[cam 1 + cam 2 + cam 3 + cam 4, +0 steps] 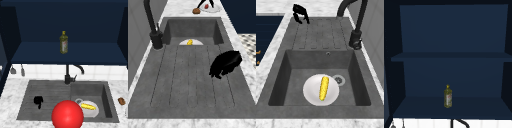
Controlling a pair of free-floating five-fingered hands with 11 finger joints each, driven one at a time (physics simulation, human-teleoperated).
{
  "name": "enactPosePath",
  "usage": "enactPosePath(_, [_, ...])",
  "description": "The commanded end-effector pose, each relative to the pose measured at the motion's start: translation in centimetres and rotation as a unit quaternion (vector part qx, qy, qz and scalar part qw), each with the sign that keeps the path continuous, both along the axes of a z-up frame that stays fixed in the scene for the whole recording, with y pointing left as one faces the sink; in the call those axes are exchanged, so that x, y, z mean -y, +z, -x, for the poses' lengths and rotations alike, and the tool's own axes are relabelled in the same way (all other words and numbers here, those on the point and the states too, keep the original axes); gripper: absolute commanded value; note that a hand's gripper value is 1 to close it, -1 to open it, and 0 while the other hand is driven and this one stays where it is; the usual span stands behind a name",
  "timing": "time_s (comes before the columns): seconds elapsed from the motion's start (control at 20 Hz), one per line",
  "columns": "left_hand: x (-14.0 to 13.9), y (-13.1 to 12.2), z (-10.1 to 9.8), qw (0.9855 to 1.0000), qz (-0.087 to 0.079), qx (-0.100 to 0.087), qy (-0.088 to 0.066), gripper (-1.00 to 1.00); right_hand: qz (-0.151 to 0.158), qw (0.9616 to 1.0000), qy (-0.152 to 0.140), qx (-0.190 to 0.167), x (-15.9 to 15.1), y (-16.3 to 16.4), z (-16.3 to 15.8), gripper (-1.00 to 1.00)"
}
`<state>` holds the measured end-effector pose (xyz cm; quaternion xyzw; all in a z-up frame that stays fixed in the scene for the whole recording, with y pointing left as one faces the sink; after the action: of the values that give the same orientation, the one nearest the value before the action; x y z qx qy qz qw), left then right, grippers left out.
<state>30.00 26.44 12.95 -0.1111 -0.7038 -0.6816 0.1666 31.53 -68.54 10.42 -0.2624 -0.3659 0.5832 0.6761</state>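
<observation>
The left hand (38,100) is seen over the drainboard (178,82), fingers curled downward, nothing held. The corn (323,88) is laid on the plate (309,93) in the basin, partly hidden by a red ball (67,114) in the front view.

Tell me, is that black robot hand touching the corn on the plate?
Apart. In the right side view the robot hand hovers at the far corner of the draining board, while the corn lies on the plate down in the basin.
</observation>
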Motion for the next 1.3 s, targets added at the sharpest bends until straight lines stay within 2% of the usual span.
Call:
enactPosePath(0.0, [0.0, 0.0, 0.0, 1.0, 0.0, 0.0, 0.0, 0.0, 0.001, 0.9989, -0.014, 0.044, 0.2, 0.0, 1.9, -1.0])
enactPosePath(0.2, [0.0, 0.0, 0.0, 1.0, 0.0, 0.0, 0.0, 0.0, -0.005, 0.9962, -0.028, 0.082, 0.6, 1.3, 2.7, -1.0])
enactPosePath(0.45, [0.0, 0.0, 0.0, 1.0, 0.0, 0.0, 0.0, 0.0, -0.003, 0.9964, -0.021, 0.082, 0.8, 3.9, 3.7, -1.0])
enactPosePath(0.65, [0.0, 0.0, 0.0, 1.0, 0.0, 0.0, 0.0, 0.0, 0.002, 0.9994, -0.017, 0.03, 0.6, 5.7, 4.6, -1.0])
enactPosePath(0.8, [0.0, 0.0, 0.0, 1.0, 0.0, 0.0, 0.0, 0.0, 0.008, 0.9998, -0.013, 0.01, -0.1, 6.7, 5.3, -1.0])
enactPosePath(1.15, [0.0, 0.0, 0.0, 1.0, 0.0, 0.0, 0.0, 0.0, 0.036, 0.998, -0.013, -0.05, -2.6, 8.2, 6.5, -1.0])
enactPosePath(1.25, [0.0, 0.0, 0.0, 1.0, 0.0, 0.0, 0.0, 0.0, 0.043, 0.9975, -0.019, -0.052, -3.6, 8.2, 6.6, -1.0])
